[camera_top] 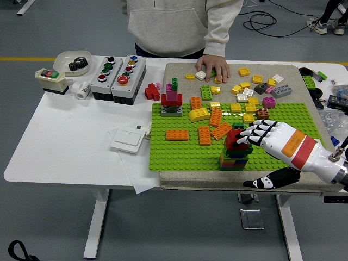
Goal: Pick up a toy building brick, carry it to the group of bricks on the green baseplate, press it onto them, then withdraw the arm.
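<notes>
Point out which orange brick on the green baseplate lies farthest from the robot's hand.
The flat orange brick lying alone at the baseplate's left part; the other orange bricks cluster nearer the middle, closer to the right hand.

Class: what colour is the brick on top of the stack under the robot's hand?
Red, clearest in the head view.

The right hand (260, 135) covers the right side of the red brick (235, 139), so its grip there cannot be seen. The picture's top edge cuts the person (182, 24) off above the chest.
</notes>
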